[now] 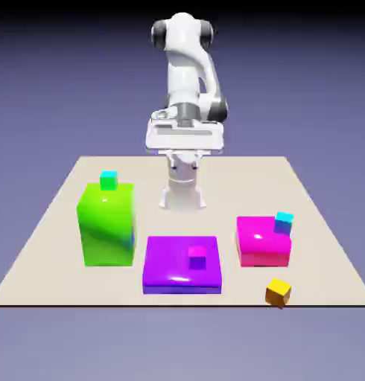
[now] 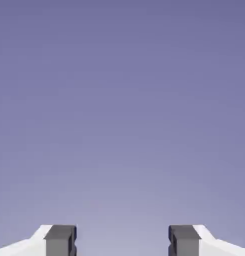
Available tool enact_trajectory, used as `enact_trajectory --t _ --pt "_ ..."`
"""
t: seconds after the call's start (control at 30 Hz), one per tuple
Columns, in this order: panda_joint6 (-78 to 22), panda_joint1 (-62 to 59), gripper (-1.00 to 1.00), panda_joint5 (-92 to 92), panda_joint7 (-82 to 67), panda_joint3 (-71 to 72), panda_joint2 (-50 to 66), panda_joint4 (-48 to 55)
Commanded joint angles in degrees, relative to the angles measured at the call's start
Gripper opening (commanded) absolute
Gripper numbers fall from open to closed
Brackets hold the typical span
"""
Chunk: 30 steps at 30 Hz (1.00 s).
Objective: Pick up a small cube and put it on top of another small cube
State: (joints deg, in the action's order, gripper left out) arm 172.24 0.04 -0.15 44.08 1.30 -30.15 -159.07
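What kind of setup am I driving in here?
Most likely a rendered simulation test scene, not a real room: a beige table against a plain blue-violet backdrop, glossy big blocks such as the green block, and tiny cubes like the yellow cube.

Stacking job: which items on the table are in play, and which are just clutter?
In play:
- small yellow cube, loose on the table near the front edge
- gripper, open, holding nothing
- stacking target: one of the other small cubes; which one can't be told

Probably clutter:
- green block, cyan cube on top
- purple slab, magenta cube on it
- magenta block, cyan cube on it
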Motion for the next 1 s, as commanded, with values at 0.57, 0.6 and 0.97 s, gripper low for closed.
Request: enact_trajectory --t 0.57,0.6,0.97 --pt "-26.37 -9.68 0.00 -2.17 24.26 19.37 37.38 28.82" --pt "-27.83 -10.21 0.00 -2.29 25.61 20.45 39.46 30.42" --pt "-43.95 -16.13 0.00 -3.62 40.43 32.29 62.30 48.03"
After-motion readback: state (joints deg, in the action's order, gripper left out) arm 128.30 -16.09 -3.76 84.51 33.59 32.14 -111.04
